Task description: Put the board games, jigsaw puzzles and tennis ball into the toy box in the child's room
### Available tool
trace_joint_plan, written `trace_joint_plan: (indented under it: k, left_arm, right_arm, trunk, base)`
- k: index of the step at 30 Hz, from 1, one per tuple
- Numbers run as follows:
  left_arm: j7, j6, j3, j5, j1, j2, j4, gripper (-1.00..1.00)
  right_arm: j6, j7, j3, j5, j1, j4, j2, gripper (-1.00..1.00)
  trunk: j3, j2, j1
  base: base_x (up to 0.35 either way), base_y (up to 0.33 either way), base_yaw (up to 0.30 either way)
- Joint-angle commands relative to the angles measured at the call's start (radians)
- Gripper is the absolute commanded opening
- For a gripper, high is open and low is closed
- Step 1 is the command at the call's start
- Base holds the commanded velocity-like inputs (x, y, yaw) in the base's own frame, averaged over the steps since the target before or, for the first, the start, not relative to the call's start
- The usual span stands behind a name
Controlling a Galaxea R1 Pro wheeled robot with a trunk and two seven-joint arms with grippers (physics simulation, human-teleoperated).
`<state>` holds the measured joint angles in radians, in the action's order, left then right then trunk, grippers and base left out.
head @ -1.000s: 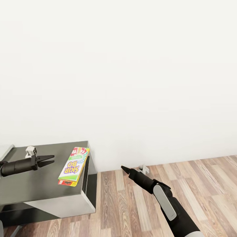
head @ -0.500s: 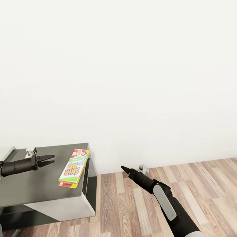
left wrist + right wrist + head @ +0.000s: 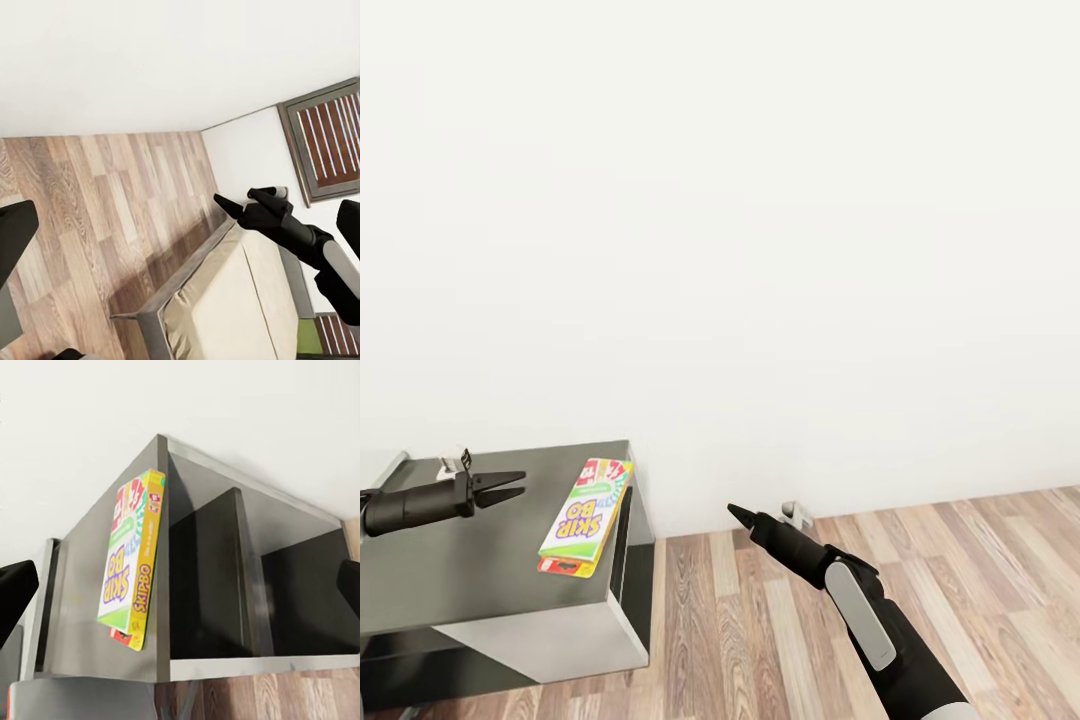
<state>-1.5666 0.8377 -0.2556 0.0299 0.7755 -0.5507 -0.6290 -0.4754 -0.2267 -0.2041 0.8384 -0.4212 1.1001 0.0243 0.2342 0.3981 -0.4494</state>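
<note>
Nearest, on the right, my right arm with its white forearm shell runs up from the lower edge, ending in my right gripper [image 3: 741,516] above the brown wood-plank floor [image 3: 960,580]. In the head view its black fingers seem to come together in a single point, with nothing between them; in the left wrist view the same gripper [image 3: 227,206] shows two fingers spread apart. I record it as open and empty.

On the left, my left gripper [image 3: 508,483] hangs over the low cabinet with the dark grey top [image 3: 460,570]. Its two black fingers stand a little apart at the tips, with a narrow gap, and hold nothing.

One board game, a thin flat box with a white, yellow and green printed cover reading "SKIP BO" [image 3: 585,517], lies flat on the cabinet top near its right edge, to the right of my left gripper and apart from it. In the right wrist view the same box [image 3: 132,562] lies close along that edge, with the cabinet's dark open compartments [image 3: 217,577] below it.

In the left wrist view, the bed with a beige mattress and dark grey frame [image 3: 225,300] stands on the plank floor.

Farthest, a plain white wall [image 3: 760,250] rises behind the cabinet.
</note>
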Motion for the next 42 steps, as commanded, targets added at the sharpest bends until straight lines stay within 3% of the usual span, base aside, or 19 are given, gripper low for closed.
trace_joint_plan:
  k: [1,42]
  left_arm:
    - [-0.004,0.011,0.000,-0.001,0.001,-0.001,0.000,1.00]
    - [-0.004,0.011,-0.013,-0.001,0.001,0.000,0.000,1.00]
  right_arm:
    - [-0.005,0.000,0.001,0.004,-0.001,0.000,0.000,1.00]
    - [-0.005,-0.001,-0.001,0.004,-0.001,0.002,0.000,1.00]
  trunk:
    - [0.000,0.002,-0.001]
    - [-0.068,0.002,-0.001]
  base:
    - [0.000,0.000,0.000]
    - [0.000,0.000,0.000]
